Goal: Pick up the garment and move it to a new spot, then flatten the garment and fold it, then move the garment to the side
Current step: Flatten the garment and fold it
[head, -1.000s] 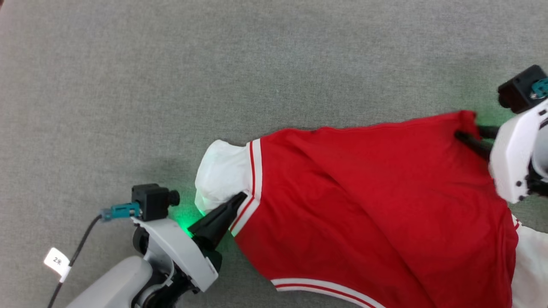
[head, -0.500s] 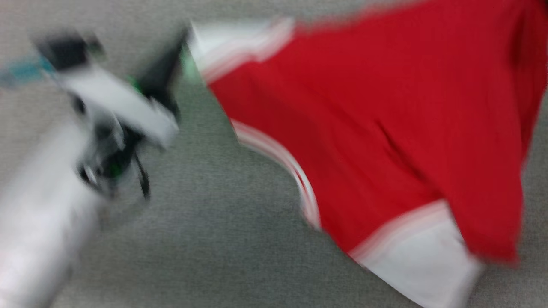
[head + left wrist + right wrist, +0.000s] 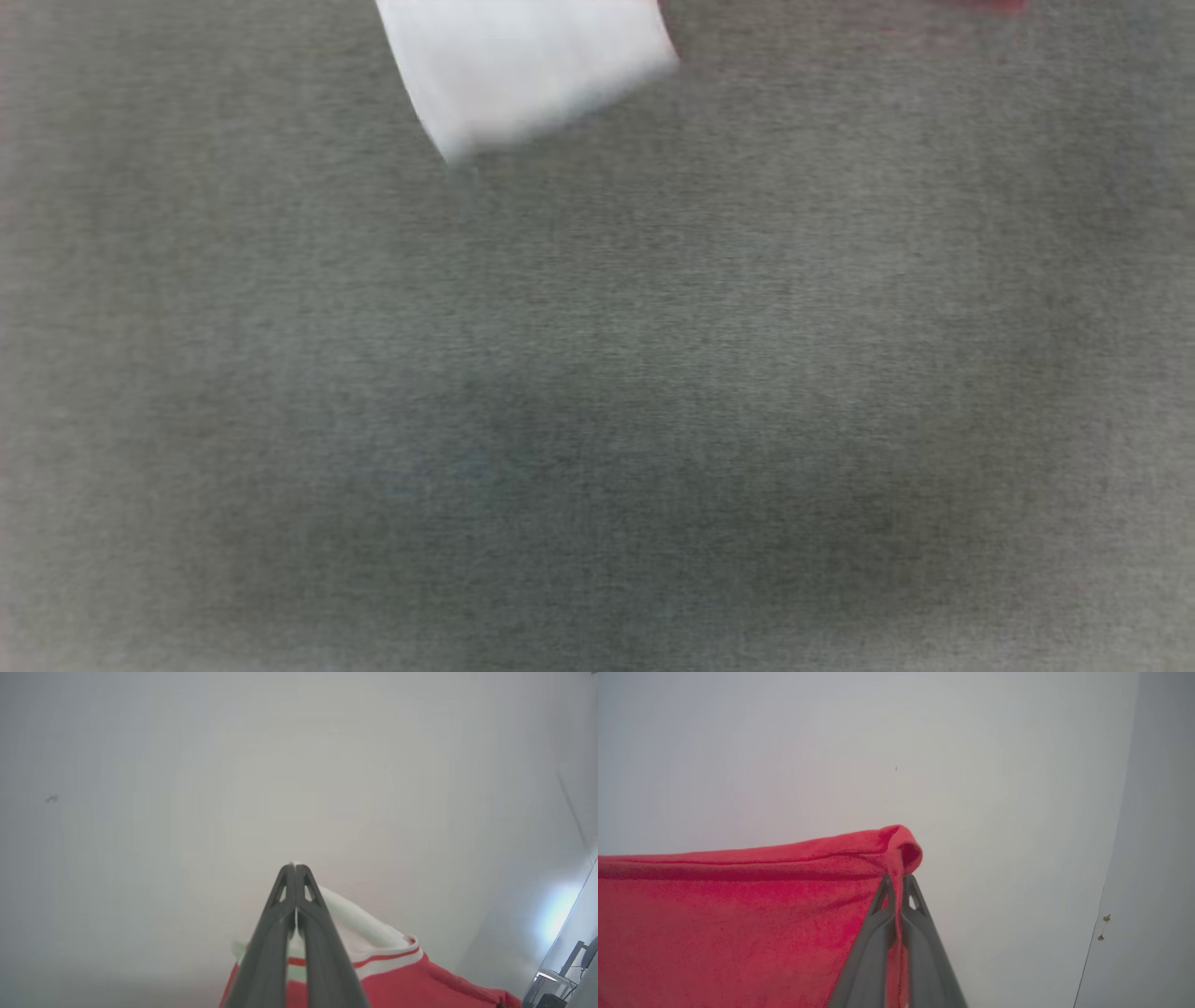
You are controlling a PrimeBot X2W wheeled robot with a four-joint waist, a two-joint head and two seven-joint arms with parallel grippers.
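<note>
— While the head view blurs, where's the garment (image 3: 532, 65)?
— Its white panel sits at twelve o'clock, over the grey surface (image 3: 597, 420).
— Left wrist view?
— The left gripper (image 3: 295, 865) is pinched shut on the white corner.
— Right wrist view?
— The right gripper (image 3: 899, 879) is clamped on a red edge. I judge this the carrying step; next, lay it flat.

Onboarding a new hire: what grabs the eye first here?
The bright red garment spreads across the right wrist view's lower left, a corner pinched in the shut right gripper. The shut left gripper pinches its white striped end, mid-bottom of the left wrist view. A blurred white flap tops the head view.
</note>
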